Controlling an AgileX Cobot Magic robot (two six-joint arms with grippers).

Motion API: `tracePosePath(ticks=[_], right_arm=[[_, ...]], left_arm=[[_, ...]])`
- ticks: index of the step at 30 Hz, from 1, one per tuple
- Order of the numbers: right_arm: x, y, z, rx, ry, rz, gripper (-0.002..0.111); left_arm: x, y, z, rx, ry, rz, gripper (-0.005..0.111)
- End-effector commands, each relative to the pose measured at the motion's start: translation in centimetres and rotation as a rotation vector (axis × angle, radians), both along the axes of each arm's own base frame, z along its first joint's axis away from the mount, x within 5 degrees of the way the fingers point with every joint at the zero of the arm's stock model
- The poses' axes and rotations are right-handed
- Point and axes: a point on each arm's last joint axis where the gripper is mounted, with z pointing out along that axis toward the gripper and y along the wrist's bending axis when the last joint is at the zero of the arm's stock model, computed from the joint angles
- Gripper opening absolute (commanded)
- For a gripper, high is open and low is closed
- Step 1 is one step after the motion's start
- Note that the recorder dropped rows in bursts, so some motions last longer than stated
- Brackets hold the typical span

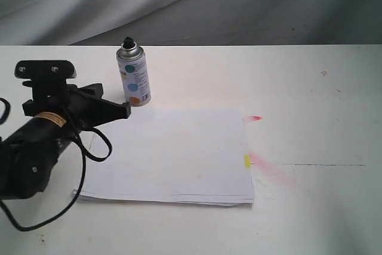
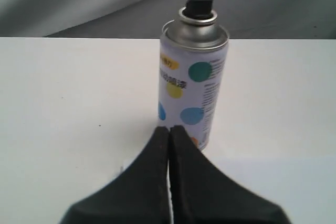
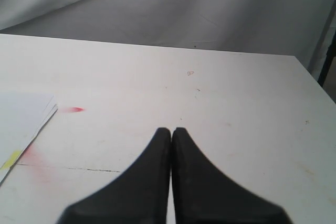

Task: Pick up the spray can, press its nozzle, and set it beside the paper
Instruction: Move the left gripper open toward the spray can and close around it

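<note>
The exterior view looks down across the table [image 1: 310,207]. Wrist views sit low, facing forward past the jaws. The one on the left gripper [image 2: 169,132] is close before the spray can [image 2: 193,85] — the one on the right gripper [image 3: 171,132] shares the paper [image 3: 23,114] with the exterior.

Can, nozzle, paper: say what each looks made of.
The can looks metal: shiny silver dome, rolled rim, glossy printed label. The nozzle is matte black, probably plastic. The paper is thin matte white sheets, layered edges showing.
</note>
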Motion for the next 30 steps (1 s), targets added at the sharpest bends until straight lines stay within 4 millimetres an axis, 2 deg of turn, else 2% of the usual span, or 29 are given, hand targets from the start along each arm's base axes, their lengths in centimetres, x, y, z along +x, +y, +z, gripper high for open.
tracePosePath(ticks=[1,4,8,14,17,21,26,28,30], right_arm=[[0.0,0.0,-0.1,0.004,-0.005,-0.008,0.000],[0.0,0.0,-0.1,0.004,-0.005,-0.008,0.000],[0.0,0.0,-0.1,0.004,-0.005,-0.008,0.000],[0.0,0.0,-0.1,0.004,-0.005,-0.008,0.000],[0.0,0.0,-0.1,0.004,-0.005,-0.008,0.000],[0.0,0.0,-0.1,0.004,-0.005,-0.008,0.000],[0.0,0.0,-0.1,0.004,-0.005,-0.008,0.000],[0.0,0.0,-0.1,0.004,-0.005,-0.008,0.000],[0.0,0.0,-0.1,0.004,-0.005,-0.008,0.000]], left_arm=[[0.6,0.0,-3.0,0.081,-0.084,0.015,0.000],[0.5,-0.8,-4.4,0.123,-0.080,-0.086,0.000],[0.4,-1.6,-4.4,0.139,-0.143,-0.190,0.000],[0.5,-1.6,-4.2,0.136,-0.168,-0.187,0.000],[0.5,-1.6,-4.2,0.140,-0.168,-0.184,0.006],[0.5,-1.6,-4.2,0.120,-0.165,-0.185,0.032],[0.5,-1.5,-4.2,-0.113,-0.113,-0.100,0.084],[0.5,-1.4,-4.2,-0.116,-0.112,-0.089,0.096],[0.6,-1.4,-4.2,-0.111,-0.113,-0.081,0.100]])
